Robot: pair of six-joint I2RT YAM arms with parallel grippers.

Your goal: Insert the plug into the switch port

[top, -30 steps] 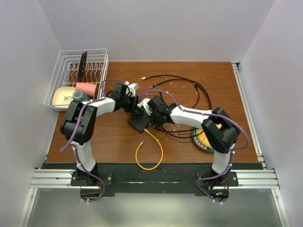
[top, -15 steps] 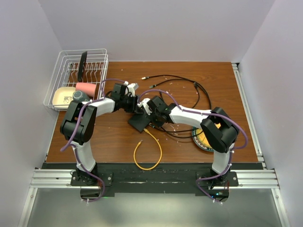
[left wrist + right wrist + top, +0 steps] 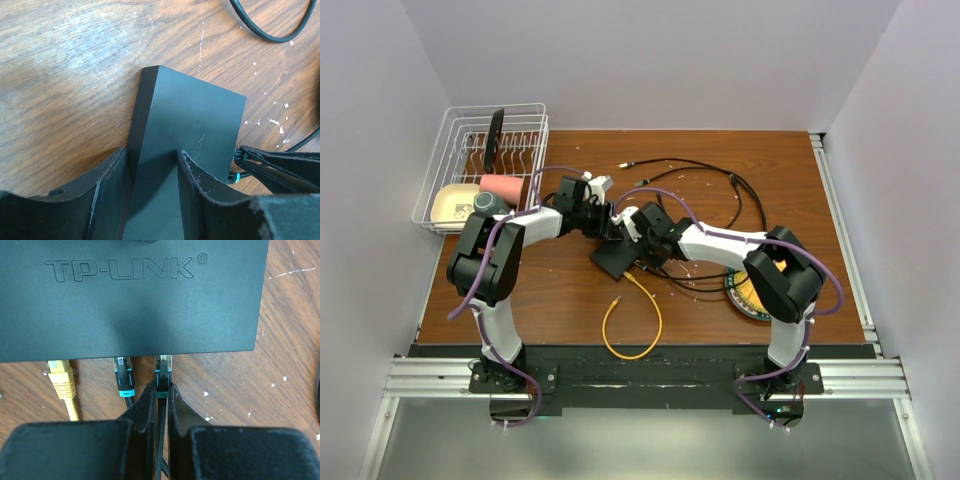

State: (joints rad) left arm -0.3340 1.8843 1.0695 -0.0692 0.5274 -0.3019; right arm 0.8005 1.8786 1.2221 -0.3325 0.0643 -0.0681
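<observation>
The right claw (image 3: 161,386), clamped behind the plug (image 3: 163,369), is seating it, apparently only partway, in a port of the switch (image 3: 130,300) just ahead, while the left claw (image 3: 152,152) is clamping the switch.

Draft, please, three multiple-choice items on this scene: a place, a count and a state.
1. Seen from the right wrist, the yellow plug at the switch sits: A left of both black plugs; B between them; C right of them.
2. Plugs at the switch's port edge: A one; B two; C three.
3. The right end effector is: A open; B shut on the right-hand black plug; C shut on the yellow plug.
1 A, it is leftmost. 2 C, one yellow and two black. 3 B, its fingers pinch that plug.
</observation>
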